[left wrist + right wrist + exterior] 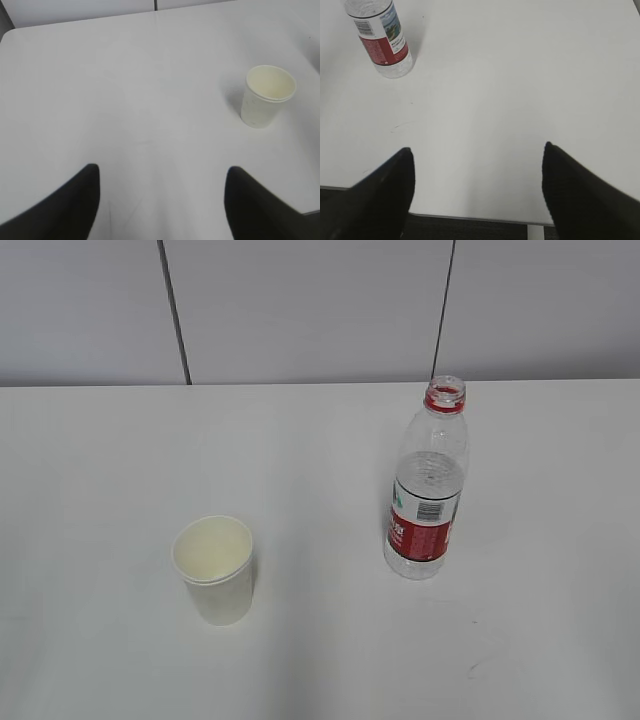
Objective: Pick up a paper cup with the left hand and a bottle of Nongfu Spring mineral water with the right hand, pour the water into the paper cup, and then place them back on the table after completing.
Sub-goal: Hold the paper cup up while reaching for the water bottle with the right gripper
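A white paper cup stands upright and empty on the white table, left of centre. It also shows in the left wrist view, far ahead and right of my left gripper, which is open and empty. An uncapped clear bottle with a red label stands upright to the right, with clear water in it. In the right wrist view the bottle is far ahead and left of my right gripper, which is open and empty. Neither gripper shows in the exterior view.
A grey panelled wall runs behind the table's far edge. The table's near edge lies under my right gripper, with dark floor below it. A rounded table corner shows at the far left in the left wrist view.
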### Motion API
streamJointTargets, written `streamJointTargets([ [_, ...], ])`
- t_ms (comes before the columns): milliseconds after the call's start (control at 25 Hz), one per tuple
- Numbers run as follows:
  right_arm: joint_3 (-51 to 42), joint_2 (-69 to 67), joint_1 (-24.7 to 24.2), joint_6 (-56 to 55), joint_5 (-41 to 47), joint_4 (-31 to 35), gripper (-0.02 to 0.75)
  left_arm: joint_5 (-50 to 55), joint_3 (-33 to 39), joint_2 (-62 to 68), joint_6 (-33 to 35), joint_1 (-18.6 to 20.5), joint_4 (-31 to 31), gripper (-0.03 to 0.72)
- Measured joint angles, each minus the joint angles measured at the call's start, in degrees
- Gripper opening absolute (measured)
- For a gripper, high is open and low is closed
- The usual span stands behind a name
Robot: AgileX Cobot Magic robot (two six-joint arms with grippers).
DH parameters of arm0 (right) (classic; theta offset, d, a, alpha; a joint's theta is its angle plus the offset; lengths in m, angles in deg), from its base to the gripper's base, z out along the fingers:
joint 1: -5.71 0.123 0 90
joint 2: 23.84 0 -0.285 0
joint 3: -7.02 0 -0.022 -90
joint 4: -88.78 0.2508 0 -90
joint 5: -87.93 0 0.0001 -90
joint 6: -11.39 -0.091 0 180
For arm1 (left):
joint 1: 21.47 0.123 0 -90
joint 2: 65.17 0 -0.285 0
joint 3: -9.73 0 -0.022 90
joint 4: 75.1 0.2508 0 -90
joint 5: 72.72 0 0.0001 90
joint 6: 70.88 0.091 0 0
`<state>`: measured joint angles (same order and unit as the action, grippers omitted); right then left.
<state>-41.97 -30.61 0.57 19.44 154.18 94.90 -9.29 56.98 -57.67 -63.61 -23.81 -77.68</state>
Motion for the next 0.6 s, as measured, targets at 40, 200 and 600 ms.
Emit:
streamJointTargets([
  [40,0.0,0.0,0.0,0.0,0.0,0.0,0.587,0.0,0.0,0.0,0.0,0.0,0.0,0.482],
  [200,0.0,0.0,0.0,0.0,0.0,0.0,0.587,0.0,0.0,0.0,0.0,0.0,0.0,0.481],
  [600,0.0,0.0,0.0,-0.1,0.0,0.0,0.587,0.0,0.0,0.0,0.0,0.0,0.0,0.481],
])
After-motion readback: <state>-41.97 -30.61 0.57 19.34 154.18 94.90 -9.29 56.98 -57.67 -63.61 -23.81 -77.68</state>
